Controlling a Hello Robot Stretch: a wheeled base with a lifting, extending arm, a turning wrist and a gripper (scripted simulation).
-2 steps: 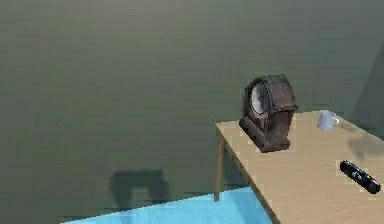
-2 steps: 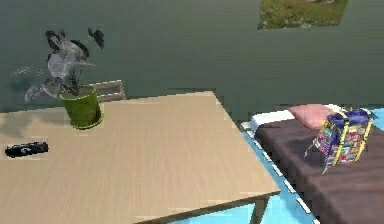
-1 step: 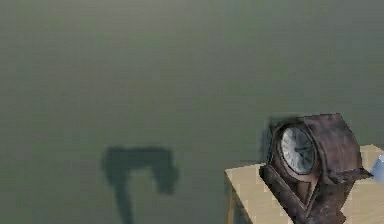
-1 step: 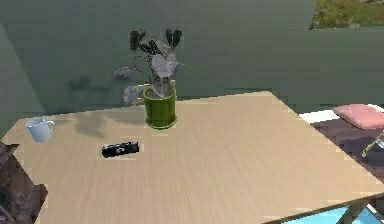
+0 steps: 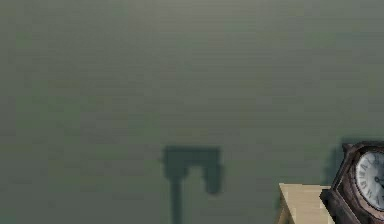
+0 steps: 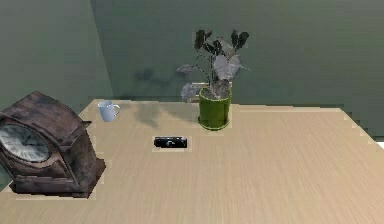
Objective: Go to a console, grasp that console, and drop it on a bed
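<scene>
- grey-green wall ahead in the forward view; a dark wooden clock at the lower right, on a pale table corner.
- arm side view: the clock stands at the table's left end; a white mug sits just behind the clock; the console, small, flat and dark, lies right of the clock, apart from it; a potted plant stands farther right.
- the gripper's state cannot be told.

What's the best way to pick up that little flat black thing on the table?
Probably from straight above, gripping the flat dark thing across its narrow width. It lies flat and low on the table, with little side to catch and bare tabletop all round.
</scene>
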